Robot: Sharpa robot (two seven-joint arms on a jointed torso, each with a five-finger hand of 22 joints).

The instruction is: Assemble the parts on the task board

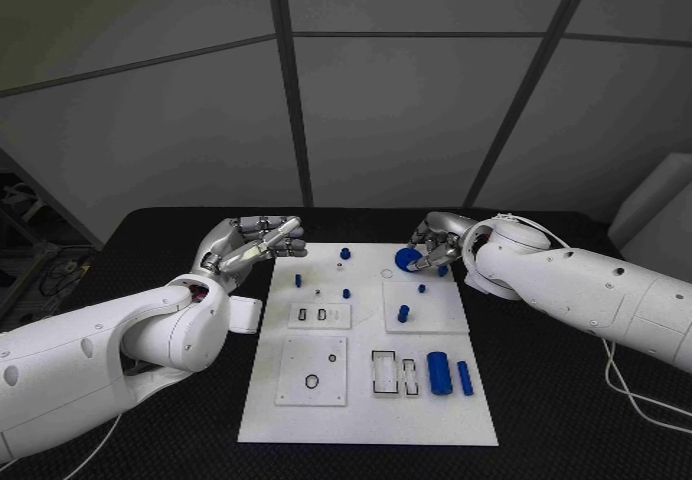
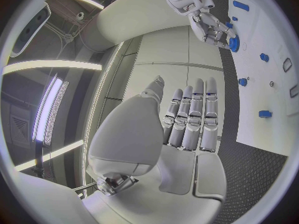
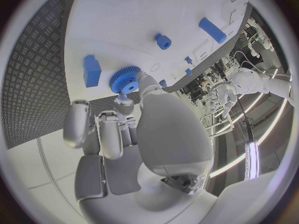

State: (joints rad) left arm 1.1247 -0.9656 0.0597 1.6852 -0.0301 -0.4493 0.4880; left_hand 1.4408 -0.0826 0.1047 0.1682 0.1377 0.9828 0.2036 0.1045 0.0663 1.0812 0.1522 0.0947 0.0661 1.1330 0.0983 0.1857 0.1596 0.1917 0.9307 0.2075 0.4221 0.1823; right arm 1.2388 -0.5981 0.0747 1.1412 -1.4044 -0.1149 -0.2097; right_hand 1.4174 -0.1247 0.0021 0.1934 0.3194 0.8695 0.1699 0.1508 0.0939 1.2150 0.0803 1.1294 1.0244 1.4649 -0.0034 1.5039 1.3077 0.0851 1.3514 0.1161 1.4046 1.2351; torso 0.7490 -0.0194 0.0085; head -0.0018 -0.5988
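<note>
The right robot hand pinches a blue gear between its fingertips, holding it over the far part of the white board that lies on the black worktop; in the right wrist view the gear sits at the fingertips, toothed rim exposed, close above the board beside a small blue block. The left robot hand holds nothing, its fingers straight and close together, raised well above the board's far left corner (the left wrist view shows the fingers extended side by side). Other blue parts rest on the board: small pegs near the middle and two cylinders at the near right. The step in hand appears to be seating the gear. The next move likely calls for centring the gear's bore over its post, which cannot be made out under the hand, then lowering it level and letting go.
</note>
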